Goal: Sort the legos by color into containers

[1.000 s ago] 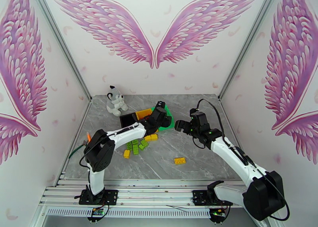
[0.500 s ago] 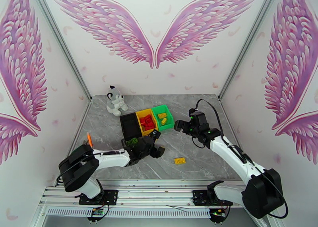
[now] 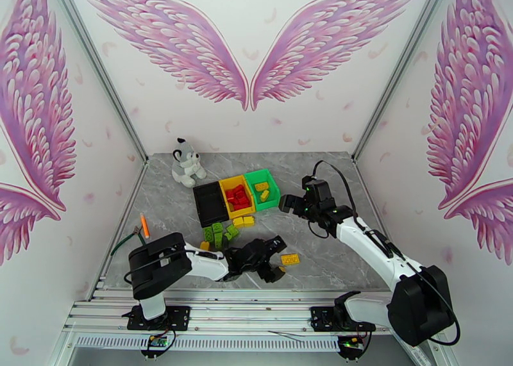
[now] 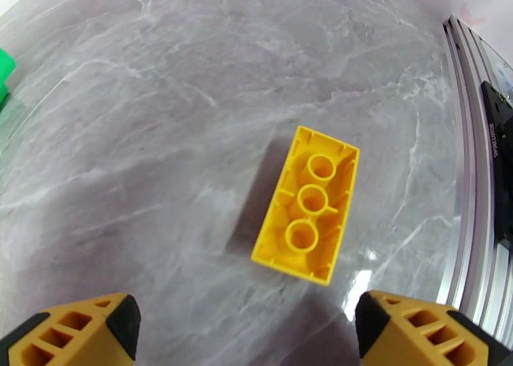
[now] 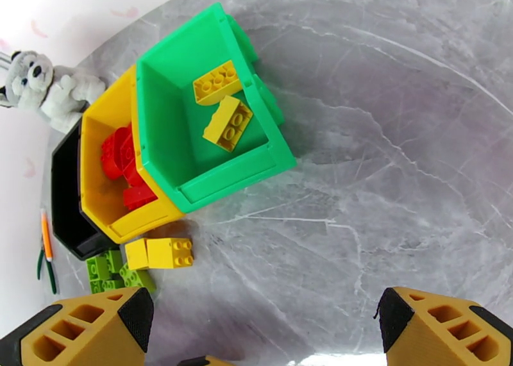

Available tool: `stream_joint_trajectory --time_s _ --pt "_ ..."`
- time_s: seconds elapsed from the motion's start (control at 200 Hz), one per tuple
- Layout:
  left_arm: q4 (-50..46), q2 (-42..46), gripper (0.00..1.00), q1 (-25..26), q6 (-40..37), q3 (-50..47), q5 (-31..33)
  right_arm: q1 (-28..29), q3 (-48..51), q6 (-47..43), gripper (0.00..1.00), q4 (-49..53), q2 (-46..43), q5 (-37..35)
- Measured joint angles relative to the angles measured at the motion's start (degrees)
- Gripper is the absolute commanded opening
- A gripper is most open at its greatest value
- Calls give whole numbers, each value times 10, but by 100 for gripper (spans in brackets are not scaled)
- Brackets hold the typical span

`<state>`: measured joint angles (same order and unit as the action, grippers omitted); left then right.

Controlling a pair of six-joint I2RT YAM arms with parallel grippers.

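Just beyond wide-open, empty left hand (image 4: 247, 315): upturned yellow lego (image 4: 306, 215) on worktop (image 4: 160, 104); half-second ago hand well apart from it.

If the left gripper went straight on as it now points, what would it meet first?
Probably the upside-down yellow lego on the grey table, lying centred ahead of the open left gripper; depth is unclear.

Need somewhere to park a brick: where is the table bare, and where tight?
Bare table lies behind the green bin toward the back wall, and between the lone yellow brick and the right arm. Crowded: loose bricks just in front of the yellow bin.
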<state>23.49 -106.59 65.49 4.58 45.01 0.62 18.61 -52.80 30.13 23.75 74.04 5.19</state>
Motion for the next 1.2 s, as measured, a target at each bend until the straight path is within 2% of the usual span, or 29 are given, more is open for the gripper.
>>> stream_joint_trajectory --time_s 0.275,0.485,0.595,0.695,0.94,1.06,1.2 --pt "-20 -66 81 24 -31 93 17 -6 0 0 99 0 0 0" --pt "-37 -94 58 28 -40 125 23 -9 0 0 99 0 0 0" --pt "-39 -95 42 28 -45 125 26 -10 0 1 99 0 0 0" --pt "-25 -94 34 28 -41 117 37 -10 0 1 99 0 0 1" --pt "3 -20 26 10 -19 27 70 -10 -10 3 99 10 11 28" --pt "3 52 26 -34 -1 -10 87 -10 -27 5 100 24 28 56" --pt "-19 120 27 -98 15 -9 115 -9 -21 10 100 24 24 101"
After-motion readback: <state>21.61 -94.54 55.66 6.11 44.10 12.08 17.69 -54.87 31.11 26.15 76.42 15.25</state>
